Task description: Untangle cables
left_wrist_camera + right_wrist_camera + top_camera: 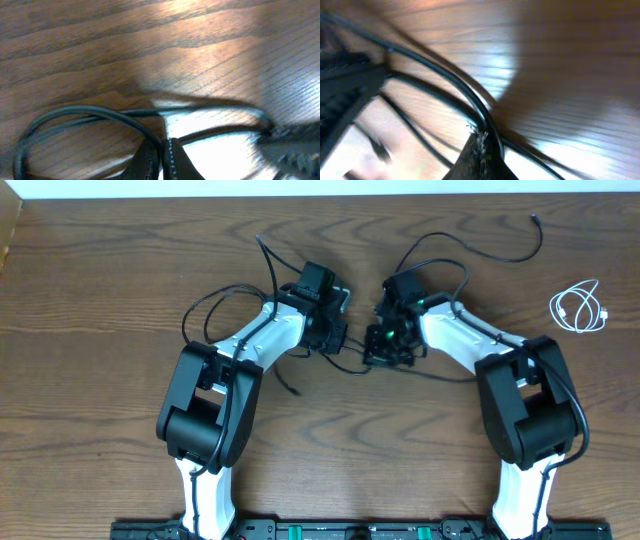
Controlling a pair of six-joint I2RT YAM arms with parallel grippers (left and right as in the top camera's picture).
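The white cord (578, 308) is seen loosely coiled on the worktop (100, 280), well apart from both pairs of jaws and far out beyond the right jaws. No black strand is seen crossing it, so that half of the separation can be judged done.

The black cord (500, 262) is not yet laid out. One plug end lies beyond the right jaws towards the far edge. From there the cord is led in curves to the middle, where the left jaws and the right jaws are held near each other, just apart.

Both pairs are closed together, each pinched on a strand of the black cord. In the left wrist view a loop of two strands spreads away from the closed tips. In the right wrist view a strand is caught right at the tips, with thinner strands passing beneath. Both close views are blurred, so it cannot be told whether every strand there belongs to the cord or to the arms' own wires.

What is judged left: the loops between and around the jaws are to be drawn open and the cord laid out free.
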